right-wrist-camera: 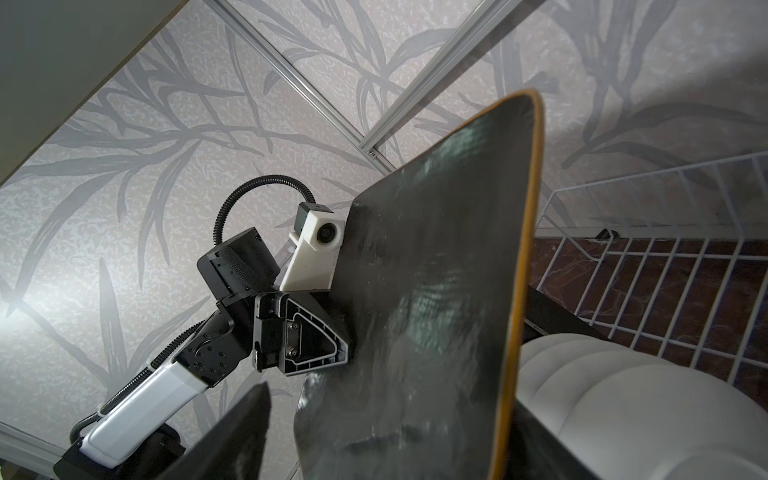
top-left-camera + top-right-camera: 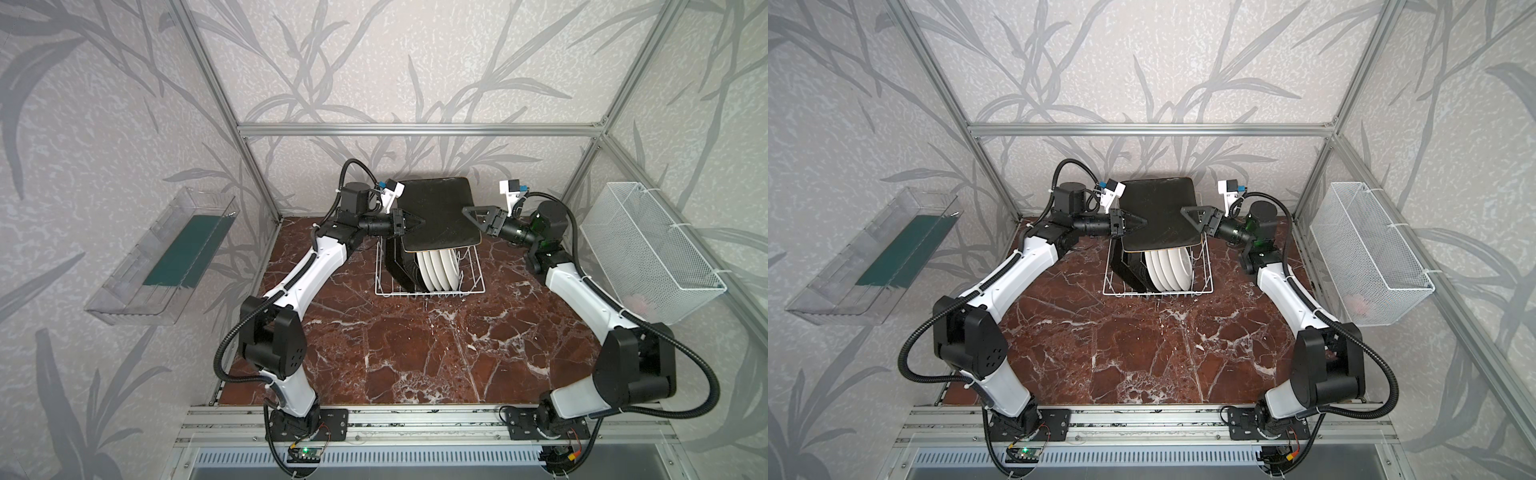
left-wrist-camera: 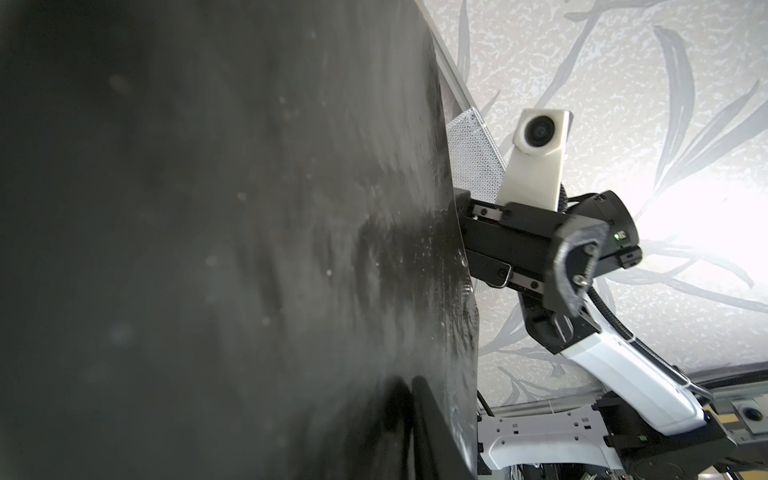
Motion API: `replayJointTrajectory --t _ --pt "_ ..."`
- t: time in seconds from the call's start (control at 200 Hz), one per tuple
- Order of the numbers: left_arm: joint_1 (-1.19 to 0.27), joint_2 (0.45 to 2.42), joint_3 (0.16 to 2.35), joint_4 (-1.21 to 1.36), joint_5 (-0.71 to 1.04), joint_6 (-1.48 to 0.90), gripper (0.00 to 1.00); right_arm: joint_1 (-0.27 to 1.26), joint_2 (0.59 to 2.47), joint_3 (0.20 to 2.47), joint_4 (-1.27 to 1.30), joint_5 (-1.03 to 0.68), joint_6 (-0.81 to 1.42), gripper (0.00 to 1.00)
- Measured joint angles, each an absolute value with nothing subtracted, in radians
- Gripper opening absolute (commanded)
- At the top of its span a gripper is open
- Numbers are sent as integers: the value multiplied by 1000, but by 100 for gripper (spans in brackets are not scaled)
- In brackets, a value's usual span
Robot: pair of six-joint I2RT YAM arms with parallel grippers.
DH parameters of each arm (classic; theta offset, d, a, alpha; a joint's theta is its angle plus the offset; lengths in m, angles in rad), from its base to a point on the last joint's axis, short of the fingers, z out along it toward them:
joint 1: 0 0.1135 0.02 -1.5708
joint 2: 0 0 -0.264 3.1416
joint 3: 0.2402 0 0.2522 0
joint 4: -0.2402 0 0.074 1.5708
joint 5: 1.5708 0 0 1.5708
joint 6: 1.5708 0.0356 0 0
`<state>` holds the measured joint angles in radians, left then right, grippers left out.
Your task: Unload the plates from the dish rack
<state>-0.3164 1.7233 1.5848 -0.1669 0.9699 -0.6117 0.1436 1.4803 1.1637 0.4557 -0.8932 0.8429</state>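
– Where the left gripper (image 2: 417, 224) meets the plate, what do its fingers show us?
– We see them pinched narrow on the left edge of the square plate (image 2: 440, 208). The right wrist view and both top views show a left finger (image 1: 316, 332) pressed flat on the black back.

– And the right gripper (image 2: 467, 212)?
– It is spread wide. In both top views we see just its upper finger over the plate's right edge. The right wrist view adds a clear gap between its own finger (image 1: 245, 432) and the plate.

– Where is the plate?
– It is aloft between the two grippers, above the far part of the dish rack (image 2: 428, 294). The black back is turned up and the face is hidden from us. Being square, it has no longer axis. Its sides run left to right and near to far, with a tan rim along the near edge. We cannot tell its tilt.

– And below it?
– More black-backed plates (image 2: 399, 266) stand on edge at the rack's left. The round white plates (image 2: 436, 266) stand just right of them, their rims running near to far.
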Motion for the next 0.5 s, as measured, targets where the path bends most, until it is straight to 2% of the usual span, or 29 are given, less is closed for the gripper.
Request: replayJointTrajectory --t 0.305,0.5 --pt "-181 1689 1657 -414 913 -505 0 121 1297 1152 214 -841 612 99" --pt "-103 1647 1821 -675 836 -327 0 121 1224 1144 78 -836 480 99"
